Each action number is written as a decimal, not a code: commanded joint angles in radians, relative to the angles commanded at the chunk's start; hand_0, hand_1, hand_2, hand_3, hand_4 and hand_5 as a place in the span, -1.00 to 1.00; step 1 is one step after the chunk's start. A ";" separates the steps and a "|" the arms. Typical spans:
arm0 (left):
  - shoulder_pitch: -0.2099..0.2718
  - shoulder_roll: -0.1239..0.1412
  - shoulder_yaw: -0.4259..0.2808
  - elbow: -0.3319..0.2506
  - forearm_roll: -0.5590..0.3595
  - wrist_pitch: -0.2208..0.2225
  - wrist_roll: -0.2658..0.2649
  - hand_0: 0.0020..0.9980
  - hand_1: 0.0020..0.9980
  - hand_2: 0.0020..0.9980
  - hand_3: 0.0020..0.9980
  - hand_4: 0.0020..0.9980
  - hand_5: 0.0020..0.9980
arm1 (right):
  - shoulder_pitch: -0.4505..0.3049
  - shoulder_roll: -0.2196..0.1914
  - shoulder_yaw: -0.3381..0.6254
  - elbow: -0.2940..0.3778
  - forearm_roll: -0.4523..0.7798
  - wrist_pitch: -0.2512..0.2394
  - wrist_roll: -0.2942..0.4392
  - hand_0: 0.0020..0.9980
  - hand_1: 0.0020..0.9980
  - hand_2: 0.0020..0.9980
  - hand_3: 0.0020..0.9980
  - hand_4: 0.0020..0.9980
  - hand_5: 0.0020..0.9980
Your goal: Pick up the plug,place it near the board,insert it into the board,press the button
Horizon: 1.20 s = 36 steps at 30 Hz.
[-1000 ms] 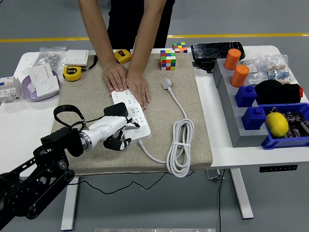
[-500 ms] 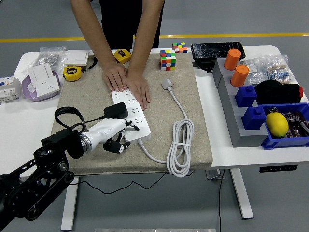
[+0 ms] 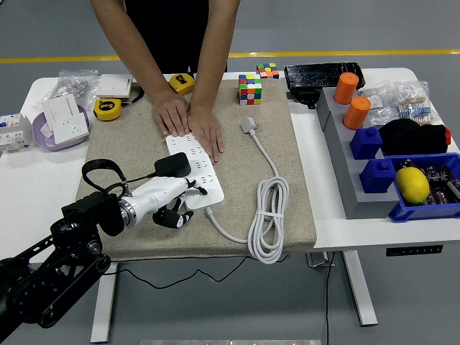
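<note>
Head view shows the left hand (image 3: 172,201) reaching in from the table's (image 3: 29,187) near-left corner, its fingers curled beside the black plug (image 3: 172,165); whether they actually pinch the plug cannot be told. The plug sits about midway along the left edge of the white board (image 3: 195,164), apparently seated in or resting on a socket. It looks small, rigid and light, with smooth plastic sides that could slip, so a grip across its flat flanks seems wisest. The board itself is light enough to slide on the cloth mat (image 3: 295,187), which probably explains why, farther back, a person's hands (image 3: 188,118) press flat on its far end. The board's white cable (image 3: 267,215) coils loosely to the right. No right arm is visible.
</note>
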 joint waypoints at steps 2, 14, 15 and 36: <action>0.001 0.001 -0.003 -0.007 0.002 0.001 -0.001 -0.66 -0.99 -0.71 0.47 0.15 -1.00 | 0.001 0.000 0.000 0.000 0.000 0.000 0.001 0.86 0.76 0.65 0.60 1.00 1.00; 0.112 -0.028 -0.193 -0.236 -0.061 0.022 -0.028 -0.58 -0.90 -0.63 0.30 -0.04 -0.94 | 0.001 0.002 0.006 0.000 -0.001 0.000 0.000 0.86 0.76 0.65 0.60 1.00 1.00; 0.132 -0.040 -0.226 -0.257 -0.090 0.048 -0.050 -0.58 -0.90 -0.63 0.30 -0.04 -0.94 | 0.000 0.003 0.006 0.000 -0.001 0.000 0.000 0.86 0.76 0.65 0.60 1.00 1.00; 0.297 -0.208 -0.776 -0.183 -0.755 0.208 -0.178 0.70 0.80 0.72 0.69 0.93 0.13 | 0.000 0.006 0.006 0.000 -0.007 0.001 0.000 0.86 0.76 0.65 0.60 1.00 1.00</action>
